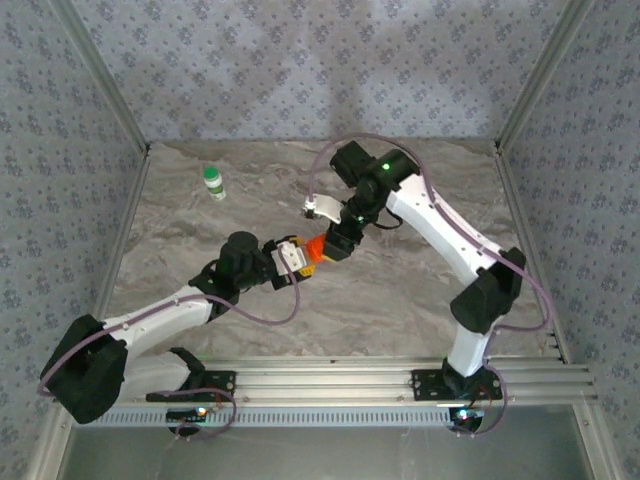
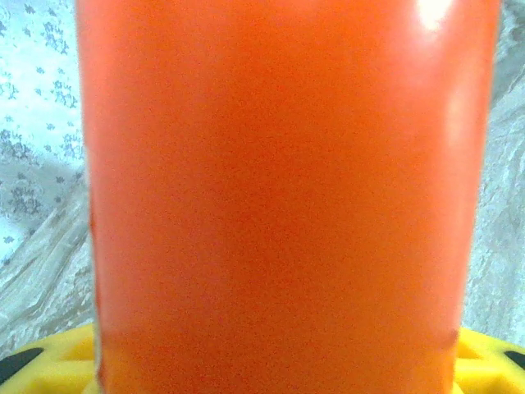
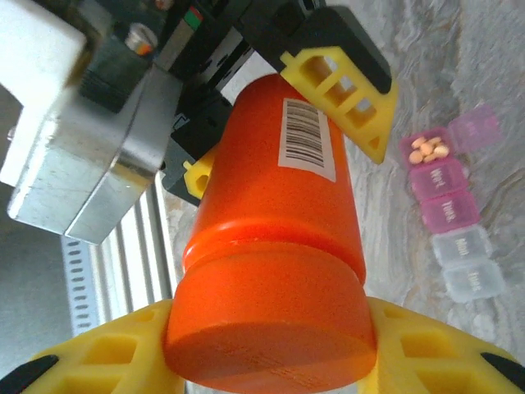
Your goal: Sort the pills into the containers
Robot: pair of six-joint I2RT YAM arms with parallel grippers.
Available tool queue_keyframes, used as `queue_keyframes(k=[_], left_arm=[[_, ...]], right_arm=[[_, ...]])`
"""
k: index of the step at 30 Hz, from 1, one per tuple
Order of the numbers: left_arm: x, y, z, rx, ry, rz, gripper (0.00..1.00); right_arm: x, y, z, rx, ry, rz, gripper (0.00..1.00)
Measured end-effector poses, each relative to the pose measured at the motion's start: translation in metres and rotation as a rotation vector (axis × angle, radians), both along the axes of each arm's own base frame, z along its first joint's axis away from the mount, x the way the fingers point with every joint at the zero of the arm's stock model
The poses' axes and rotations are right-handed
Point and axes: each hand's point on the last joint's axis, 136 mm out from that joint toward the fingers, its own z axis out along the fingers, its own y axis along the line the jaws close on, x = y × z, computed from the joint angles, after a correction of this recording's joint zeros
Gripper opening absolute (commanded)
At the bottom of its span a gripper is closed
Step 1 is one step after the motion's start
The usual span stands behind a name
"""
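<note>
Orange glossy bottle (image 3: 271,205), left jaws grasping its body and right jaws its round cap (image 3: 271,328), hangs above the marbled tabletop (image 3: 443,49) where the clear-and-pink pill box (image 3: 449,209) lies, lettering blurred.

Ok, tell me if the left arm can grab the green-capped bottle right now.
Probably not yet: the left gripper is closed on the orange bottle, which the right gripper also grips. Otherwise the table toward the green-capped bottle looks free.

Glossy smooth plastic: orange bottle (image 3: 271,205); translucent plastic: pill box (image 3: 449,212).
</note>
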Motion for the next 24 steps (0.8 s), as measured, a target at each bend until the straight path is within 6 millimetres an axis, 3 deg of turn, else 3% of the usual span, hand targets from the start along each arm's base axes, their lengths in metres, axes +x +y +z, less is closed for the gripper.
queue_keyframes(k=[10, 17, 24], left_arm=[[-0.012, -0.010, 0.007, -0.048, 0.028, -0.092, 0.00], [-0.020, -0.013, 0.010, -0.029, 0.118, -0.163, 0.00], [-0.026, -0.013, 0.006, -0.027, 0.164, -0.187, 0.00]], right_arm=[[-0.014, -0.003, 0.011, 0.085, -0.333, 0.182, 0.03], [-0.017, -0.003, 0.017, 0.029, -0.565, 0.383, 0.03], [-0.020, -0.001, 0.014, -0.001, -0.578, 0.465, 0.03]])
